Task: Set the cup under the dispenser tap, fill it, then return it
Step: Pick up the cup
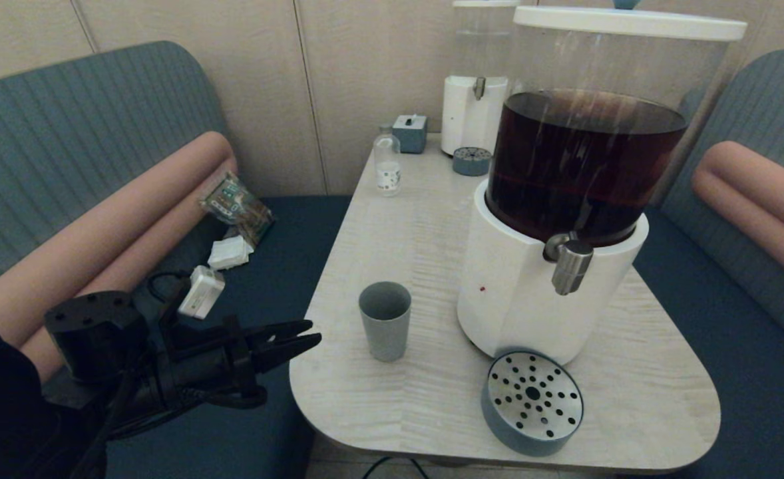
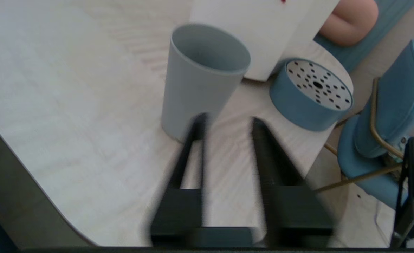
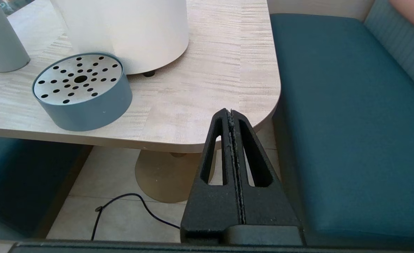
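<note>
- Head view: the small matte grey-blue handleless cup [image 1: 385, 320] stands upright on the pale wood-grain table [image 1: 405, 219], just left of the big white-based dispenser [image 1: 532, 279] and well apart from its brushed-steel tap [image 1: 569, 263].
- The black left gripper [image 1: 309, 340] hovers level at the table's left edge, jaws parted a little, holding nothing; the cup lies straight ahead of its tips, near but apart.
- Left wrist view: the cup's long axis is vertical, and it sits nearer one finger [image 2: 197, 130] than centred in the gap.
- The right gripper [image 3: 231, 114] is parked below the table's right corner, jaws pressed together; the left arm is much the nearer.
- A round blue perforated drip tray [image 1: 532, 402] sits at the dispenser's foot, in front of it; teal bench seats [image 1: 718, 346] flank the table.
</note>
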Controlling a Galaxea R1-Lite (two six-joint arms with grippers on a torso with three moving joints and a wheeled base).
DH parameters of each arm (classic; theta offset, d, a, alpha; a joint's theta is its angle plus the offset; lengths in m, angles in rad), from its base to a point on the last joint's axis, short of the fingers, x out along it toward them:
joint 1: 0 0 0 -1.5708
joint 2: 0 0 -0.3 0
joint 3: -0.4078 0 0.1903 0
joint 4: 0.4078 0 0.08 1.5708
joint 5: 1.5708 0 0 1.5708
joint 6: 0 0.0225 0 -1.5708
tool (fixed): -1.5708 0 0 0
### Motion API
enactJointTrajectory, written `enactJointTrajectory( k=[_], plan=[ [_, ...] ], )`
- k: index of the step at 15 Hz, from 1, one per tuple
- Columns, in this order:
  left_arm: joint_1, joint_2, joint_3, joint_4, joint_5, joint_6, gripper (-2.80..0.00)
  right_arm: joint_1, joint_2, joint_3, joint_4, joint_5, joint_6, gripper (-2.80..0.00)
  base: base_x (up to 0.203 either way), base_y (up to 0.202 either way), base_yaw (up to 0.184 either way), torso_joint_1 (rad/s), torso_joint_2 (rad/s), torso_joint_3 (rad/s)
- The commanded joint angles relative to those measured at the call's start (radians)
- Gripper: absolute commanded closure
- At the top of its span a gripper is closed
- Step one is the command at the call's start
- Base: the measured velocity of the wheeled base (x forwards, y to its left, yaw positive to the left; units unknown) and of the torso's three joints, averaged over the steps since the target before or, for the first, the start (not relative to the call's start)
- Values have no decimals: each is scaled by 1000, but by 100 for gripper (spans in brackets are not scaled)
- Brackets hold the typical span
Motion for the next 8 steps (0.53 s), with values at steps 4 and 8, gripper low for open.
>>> enactJointTrajectory(
  k=[4,8],
  plan=[
    [2,35,42,-8,-30,92,-280,0,1,0,1,0,0,0,0,0,0,0,0,0],
    [23,95,22,-8,-91,174,-280,0,1,0,1,0,-1,0,0,0,0,0,0,0]
  ],
)
